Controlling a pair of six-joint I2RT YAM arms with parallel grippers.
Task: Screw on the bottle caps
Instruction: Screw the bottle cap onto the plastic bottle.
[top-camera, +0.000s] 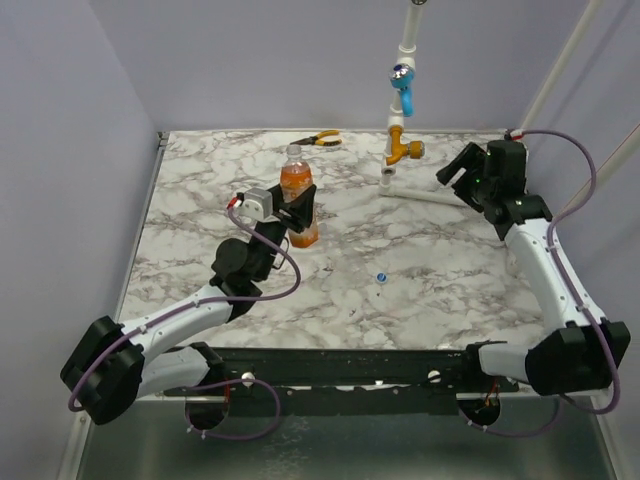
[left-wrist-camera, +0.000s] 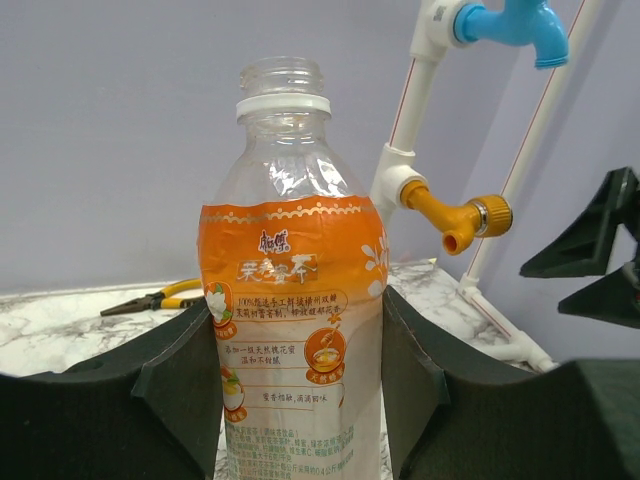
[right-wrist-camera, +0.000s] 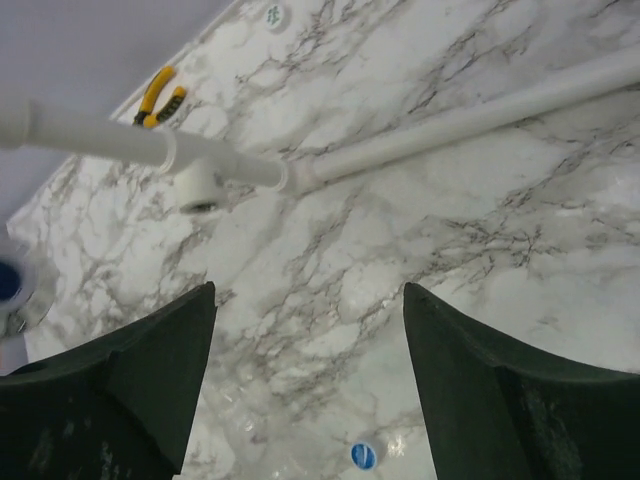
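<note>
The bottle (top-camera: 297, 190) is held upright in the air above the marble table left of centre, clear with an orange label (left-wrist-camera: 290, 290). Its threaded neck (left-wrist-camera: 282, 82) is bare, with only a white ring below the thread. My left gripper (top-camera: 298, 214) is shut on the bottle's body, one dark pad pressed to each side (left-wrist-camera: 298, 330). A tiny blue bottle cap (top-camera: 381, 277) lies flat on the table mid-right; in the right wrist view the cap (right-wrist-camera: 364, 455) lies below and between the fingers. My right gripper (top-camera: 462, 176) hangs open and empty (right-wrist-camera: 308, 292) above the back right of the table.
A white pipe stand with a blue valve handle (top-camera: 402, 88) and an orange one (top-camera: 405, 150) rises at the back centre; its pipe (right-wrist-camera: 450, 125) runs along the table. Yellow-handled pliers (top-camera: 322, 139) lie at the back edge. Walls close the left, back and right.
</note>
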